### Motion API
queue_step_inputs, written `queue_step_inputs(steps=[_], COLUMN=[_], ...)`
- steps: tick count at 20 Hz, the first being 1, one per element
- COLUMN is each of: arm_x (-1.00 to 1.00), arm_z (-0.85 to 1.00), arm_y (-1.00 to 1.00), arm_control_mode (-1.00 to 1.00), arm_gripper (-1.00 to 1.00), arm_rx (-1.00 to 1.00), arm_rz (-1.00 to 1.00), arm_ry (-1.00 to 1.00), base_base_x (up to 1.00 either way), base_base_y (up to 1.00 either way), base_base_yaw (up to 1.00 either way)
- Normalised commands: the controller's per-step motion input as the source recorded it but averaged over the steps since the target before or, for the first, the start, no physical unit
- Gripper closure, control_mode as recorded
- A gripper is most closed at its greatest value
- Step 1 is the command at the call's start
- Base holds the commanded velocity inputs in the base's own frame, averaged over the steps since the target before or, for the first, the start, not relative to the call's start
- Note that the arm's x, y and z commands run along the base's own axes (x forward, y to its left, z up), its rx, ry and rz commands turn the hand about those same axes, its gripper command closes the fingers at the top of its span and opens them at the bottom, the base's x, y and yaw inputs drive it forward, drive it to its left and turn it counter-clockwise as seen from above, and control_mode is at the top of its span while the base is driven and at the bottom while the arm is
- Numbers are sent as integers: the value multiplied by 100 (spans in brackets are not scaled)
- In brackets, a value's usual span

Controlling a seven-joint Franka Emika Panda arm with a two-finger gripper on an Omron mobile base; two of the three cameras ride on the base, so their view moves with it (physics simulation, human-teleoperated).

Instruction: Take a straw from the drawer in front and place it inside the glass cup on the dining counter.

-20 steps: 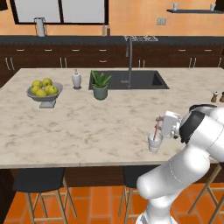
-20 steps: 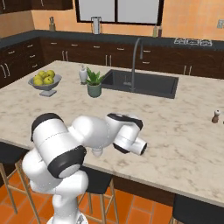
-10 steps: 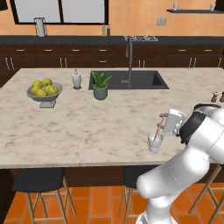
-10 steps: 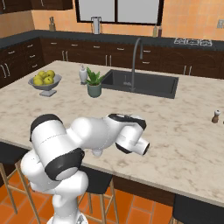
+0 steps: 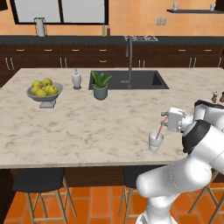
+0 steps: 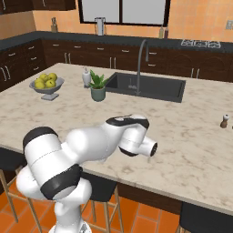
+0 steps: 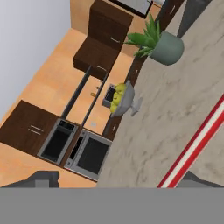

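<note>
The glass cup [image 5: 155,141] stands near the front edge of the cream dining counter [image 5: 96,127], right of centre. The pinkish-red straw [image 5: 160,128] leans in it, lower end inside, top tilted right toward my gripper [image 5: 166,119]. In the hand view the straw [image 7: 197,142] runs diagonally beside the right fingertip [image 7: 194,178]. The gripper [image 7: 117,179] is open, its fingers standing wide apart. In the right base view my arm hides the cup. The drawer is out of view.
A bowl of yellow fruit [image 5: 43,92], a white soap bottle [image 5: 76,80] and a potted plant [image 5: 100,85] stand left of the dark sink [image 5: 140,80] with its tall faucet [image 5: 129,61]. Small shakers [image 5: 215,95] sit at the right edge. Stools [image 5: 41,183] stand below.
The hand has drawn slightly to the right of the cup. The straw stays leaning in the cup and nothing else has moved.
</note>
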Motion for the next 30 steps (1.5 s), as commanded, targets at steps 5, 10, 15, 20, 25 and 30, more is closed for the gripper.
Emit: queue_step_inputs(steps=[5,10,15,20,25,30], arm_x=[0,-11,-69,-20,1,-58], arm_z=[-4,-13,0,0,0,0], arm_y=[0,3,0,10,29,4], arm_control_mode=[-100,-100,-100,-100,-100,-100], arm_gripper=[-100,-100,-100,-100,-100,-100], arm_rx=[-14,-4,-8,-13,-12,-15], arm_rz=[-4,0,-2,-3,0,-2], arm_ry=[7,19,6,11,17,6], base_base_x=[0,0,0,0,0,0], base_base_y=[0,0,0,0,0,0], base_base_yaw=[0,0,0,0,0,0])
